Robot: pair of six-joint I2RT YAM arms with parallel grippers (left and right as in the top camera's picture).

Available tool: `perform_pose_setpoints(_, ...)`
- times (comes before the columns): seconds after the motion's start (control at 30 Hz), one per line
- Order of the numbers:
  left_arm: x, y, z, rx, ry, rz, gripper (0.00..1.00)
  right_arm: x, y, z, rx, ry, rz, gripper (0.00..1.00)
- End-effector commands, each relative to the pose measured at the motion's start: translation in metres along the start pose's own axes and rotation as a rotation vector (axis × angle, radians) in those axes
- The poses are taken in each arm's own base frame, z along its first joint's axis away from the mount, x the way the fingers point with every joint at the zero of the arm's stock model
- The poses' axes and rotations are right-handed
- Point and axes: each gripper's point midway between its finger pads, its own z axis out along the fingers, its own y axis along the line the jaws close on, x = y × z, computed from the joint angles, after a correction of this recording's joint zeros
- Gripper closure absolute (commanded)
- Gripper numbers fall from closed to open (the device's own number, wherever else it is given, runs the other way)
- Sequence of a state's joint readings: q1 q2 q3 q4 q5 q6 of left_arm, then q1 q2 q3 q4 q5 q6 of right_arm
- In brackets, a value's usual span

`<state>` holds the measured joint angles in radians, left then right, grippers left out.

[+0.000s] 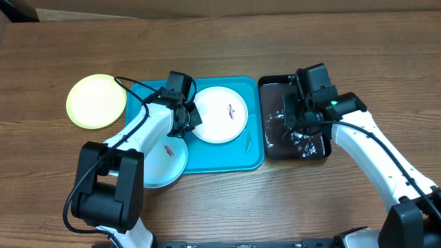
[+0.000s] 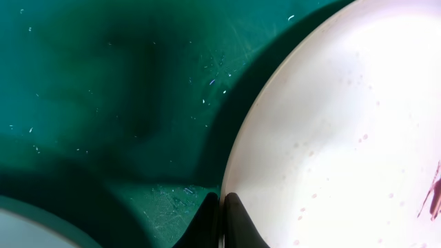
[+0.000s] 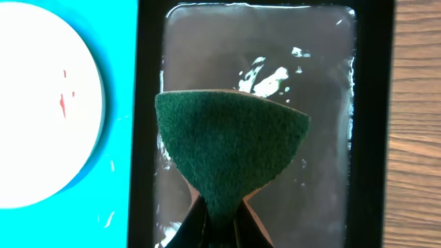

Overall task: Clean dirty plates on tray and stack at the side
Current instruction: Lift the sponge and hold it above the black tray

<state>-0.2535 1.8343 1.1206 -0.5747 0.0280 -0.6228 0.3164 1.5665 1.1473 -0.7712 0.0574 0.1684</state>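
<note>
The blue tray [image 1: 222, 158] sits in the middle of the overhead view. The white plate [image 1: 219, 116] lies in its upper right part and carries a small red smear [image 1: 229, 110] right of its centre. The light blue plate [image 1: 169, 164] lies at the tray's lower left corner. It reaches past the lower rim and is partly covered by the left arm. The yellow-green plate [image 1: 96, 101] lies on the wooden table [image 1: 41, 158] at the upper left, right beside the tray.

The left gripper [image 1: 186, 116] is at the left edge of the white plate. In the left wrist view its 2 fingers [image 2: 238, 224] are pinched on that plate's rim, which runs into the narrow slit between them.

The black tray [image 1: 265, 86] stands just right of the blue one, with water and white foam on its floor. The right gripper [image 1: 298, 120] is above it. In the right wrist view its fingers [image 3: 200, 227] are clamped on the lower end of a dark green scouring pad [image 3: 231, 148], which fans out over the wet black floor.
</note>
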Motion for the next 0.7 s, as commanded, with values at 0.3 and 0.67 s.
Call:
perform_pose_setpoints(0.3,0.004,-0.01,-0.007,0.068,0.025,-0.004,0.96,0.01,0.005,0.011,-0.021,0.006,0.083,0.96)
perform_pose_setpoints(0.67,0.01,-0.008,-0.007,0.059,0.048,0.021,0.96,0.011,-0.014,0.01,0.096,-0.009,0.083,0.96)
